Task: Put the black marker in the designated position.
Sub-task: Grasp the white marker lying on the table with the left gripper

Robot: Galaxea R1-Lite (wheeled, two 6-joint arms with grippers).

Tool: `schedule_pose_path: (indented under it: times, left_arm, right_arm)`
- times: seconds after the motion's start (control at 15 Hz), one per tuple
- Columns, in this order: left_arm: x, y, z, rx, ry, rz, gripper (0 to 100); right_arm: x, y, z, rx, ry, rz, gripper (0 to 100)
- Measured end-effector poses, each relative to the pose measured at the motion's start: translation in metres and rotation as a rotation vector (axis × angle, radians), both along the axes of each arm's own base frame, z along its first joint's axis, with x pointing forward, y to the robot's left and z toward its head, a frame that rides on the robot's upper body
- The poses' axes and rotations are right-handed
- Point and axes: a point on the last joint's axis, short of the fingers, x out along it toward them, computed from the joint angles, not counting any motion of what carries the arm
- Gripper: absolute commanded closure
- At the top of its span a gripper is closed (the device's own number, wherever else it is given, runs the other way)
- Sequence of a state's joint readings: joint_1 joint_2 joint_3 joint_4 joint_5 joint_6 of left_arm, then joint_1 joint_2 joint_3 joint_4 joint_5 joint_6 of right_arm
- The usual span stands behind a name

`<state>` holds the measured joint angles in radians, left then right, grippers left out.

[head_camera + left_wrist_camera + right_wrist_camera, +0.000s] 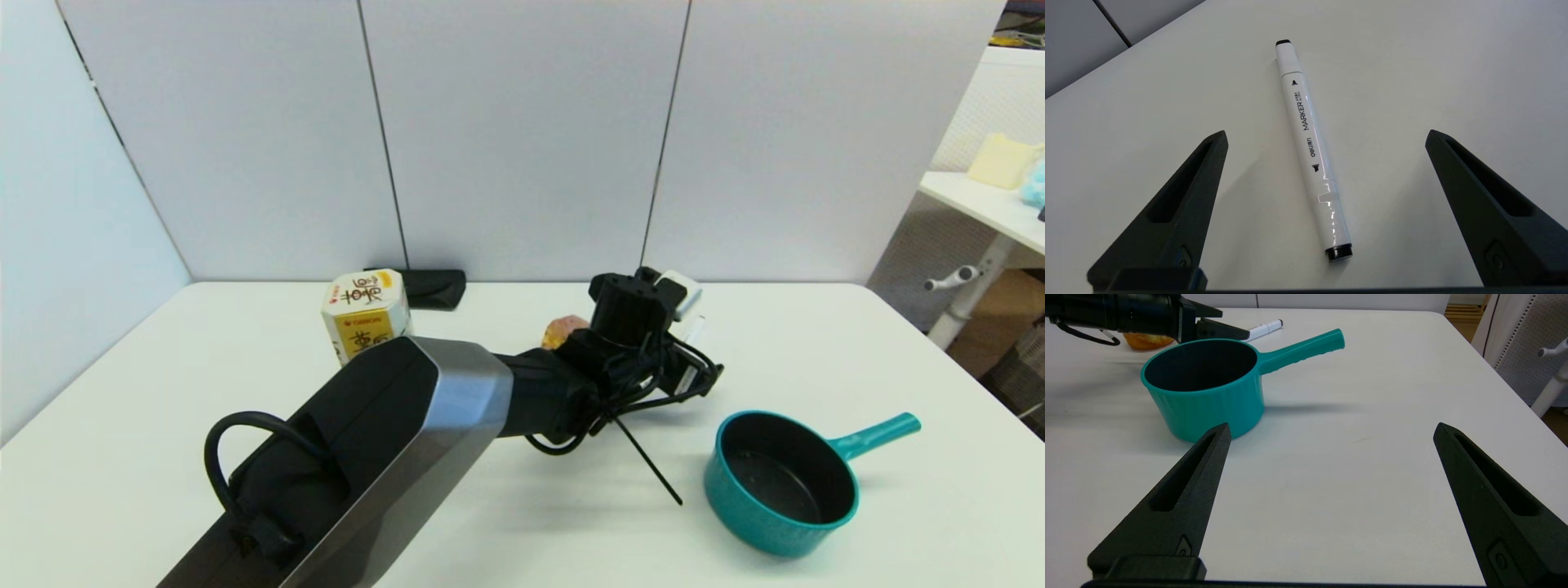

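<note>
Centre frame, left claw (1325, 139) spread wide, released, hovering over black marker (1311, 149) lying flat on white worktop (1433, 73) between its fingers, untouched. Right claw (1331, 433) also open, lower right, near teal pot (1204, 392).

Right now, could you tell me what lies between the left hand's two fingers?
The black marker lies there lengthwise on the white table, untouched, bare tabletop on both sides. The left hand is open, as the left wrist view shows.
</note>
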<state>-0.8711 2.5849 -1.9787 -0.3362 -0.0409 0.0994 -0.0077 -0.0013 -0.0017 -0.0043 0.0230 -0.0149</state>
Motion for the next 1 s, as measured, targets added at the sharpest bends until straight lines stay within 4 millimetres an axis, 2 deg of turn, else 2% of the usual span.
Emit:
schedule_pose_path:
  times: [0.6,1.0]
  left_arm:
    - [0.002,0.002,-0.001,-0.008,0.029,0.013,0]
    - [0.006,0.009,0.010,-0.027,0.024,0.030,0]
  right_arm:
    - [0.000,0.000,0.000,0.000,0.000,0.000,0]
    - [0.000,0.000,0.000,0.000,0.000,0.000,0]
